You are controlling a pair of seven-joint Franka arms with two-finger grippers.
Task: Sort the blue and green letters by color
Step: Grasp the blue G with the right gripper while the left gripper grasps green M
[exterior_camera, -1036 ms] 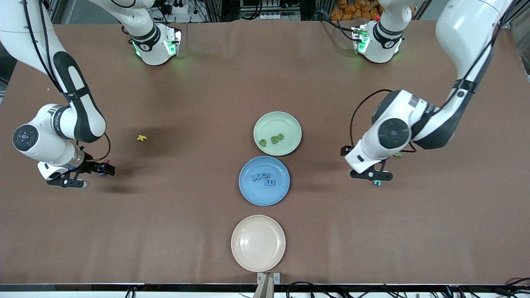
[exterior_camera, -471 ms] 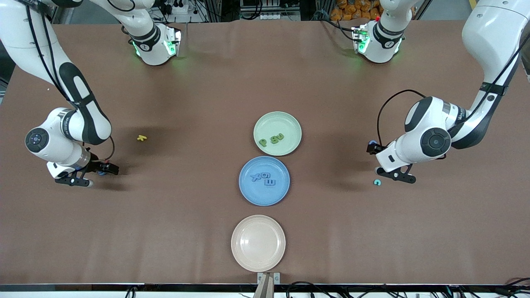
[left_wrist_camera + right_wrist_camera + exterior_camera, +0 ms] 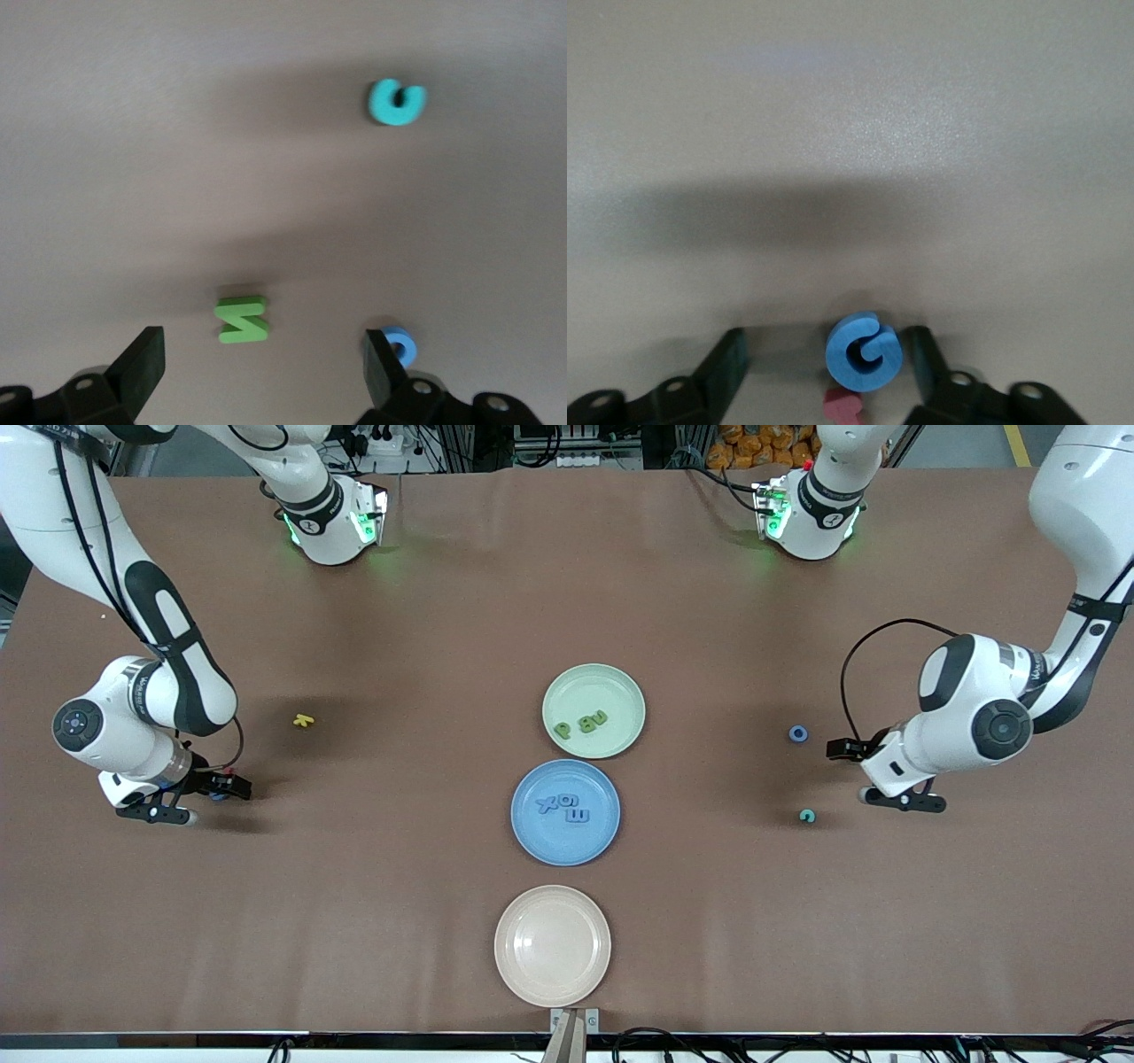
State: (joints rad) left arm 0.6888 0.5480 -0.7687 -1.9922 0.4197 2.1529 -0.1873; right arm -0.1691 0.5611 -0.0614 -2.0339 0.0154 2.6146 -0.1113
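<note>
Over the table at the right arm's end, my right gripper (image 3: 155, 813) (image 3: 826, 341) is open around a blue letter G (image 3: 865, 351) lying on the cloth; a small dark red letter (image 3: 842, 407) lies right beside it. At the left arm's end, my left gripper (image 3: 897, 799) (image 3: 261, 345) is open and well above the cloth, with a green letter (image 3: 242, 320) on the table between its fingers. A blue ring letter (image 3: 798, 733) (image 3: 400, 343) lies beside one finger, and a teal letter (image 3: 807, 815) (image 3: 397, 101) lies apart. The green plate (image 3: 611, 682) holds three green letters (image 3: 581, 724). The blue plate (image 3: 540, 846) holds three blue letters (image 3: 565, 808).
An empty beige plate (image 3: 552, 945) stands nearest the front camera, in line with the other two plates. A small yellow letter (image 3: 304, 720) lies on the brown cloth between the right arm and the green plate.
The left arm has swung toward its own end of the table, uncovering the blue ring letter and the teal letter. The right arm has barely shifted.
</note>
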